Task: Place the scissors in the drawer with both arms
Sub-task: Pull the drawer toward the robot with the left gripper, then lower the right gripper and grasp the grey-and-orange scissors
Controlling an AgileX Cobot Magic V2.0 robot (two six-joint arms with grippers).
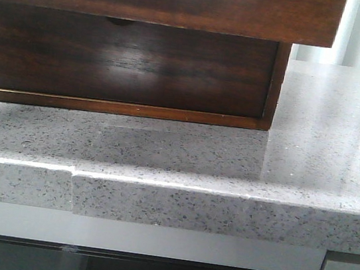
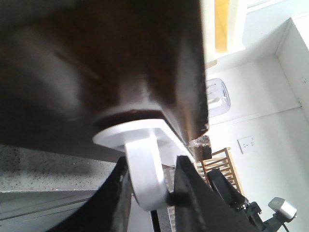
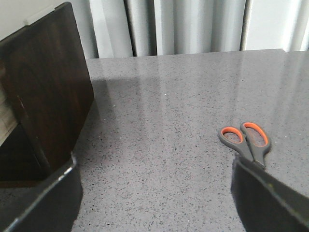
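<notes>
Both end effectors, left (image 2: pixel 147 193) and right (image 3: pixel 154 193), have black fingers.

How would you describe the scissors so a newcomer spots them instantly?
On the grey speckled countertop, to the side of the dark wooden drawer unit, the scissors lie flat. Grey handles with orange-lined loops make them the only brightly coloured item on the stone.
</notes>
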